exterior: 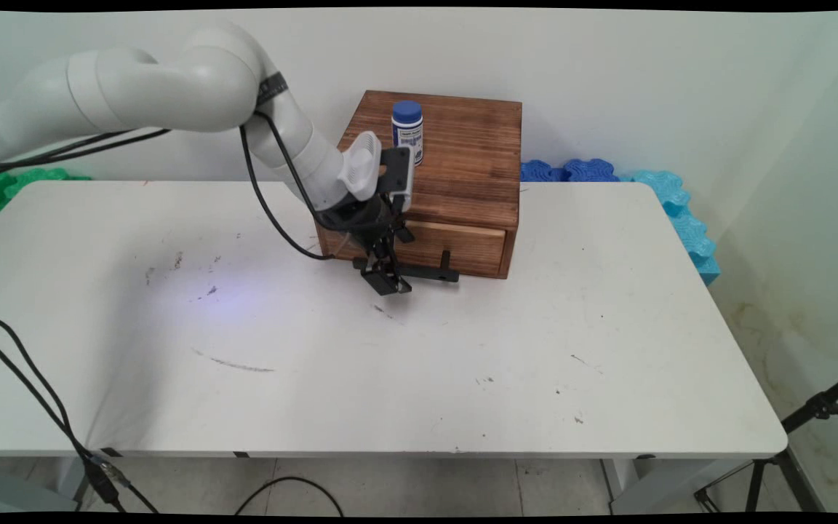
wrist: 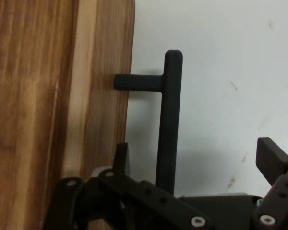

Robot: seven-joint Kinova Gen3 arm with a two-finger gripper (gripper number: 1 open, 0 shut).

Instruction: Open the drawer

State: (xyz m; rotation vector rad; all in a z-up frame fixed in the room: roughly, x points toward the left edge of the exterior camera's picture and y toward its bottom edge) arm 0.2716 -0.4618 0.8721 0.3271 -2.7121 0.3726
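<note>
A brown wooden box (exterior: 463, 153) stands at the table's far side, with a lighter drawer front (exterior: 463, 247) low on its near face. A black bar handle (exterior: 426, 273) sticks out from the drawer on short posts. My gripper (exterior: 387, 280) hangs at the handle's left end, pointing down. In the hand view the handle bar (wrist: 169, 115) runs up between my two fingers, nearer the left fingertip (wrist: 121, 154) than the right fingertip (wrist: 273, 158). The gripper (wrist: 197, 158) is open and neither finger touches the bar. The drawer front (wrist: 103, 86) lies just left of it.
A white bottle with a blue cap (exterior: 407, 132) stands on top of the box, near its left rear. Blue foam pieces (exterior: 652, 189) lie behind the table at the right, green ones (exterior: 19, 182) at the left. Black cables (exterior: 273, 211) hang from the arm.
</note>
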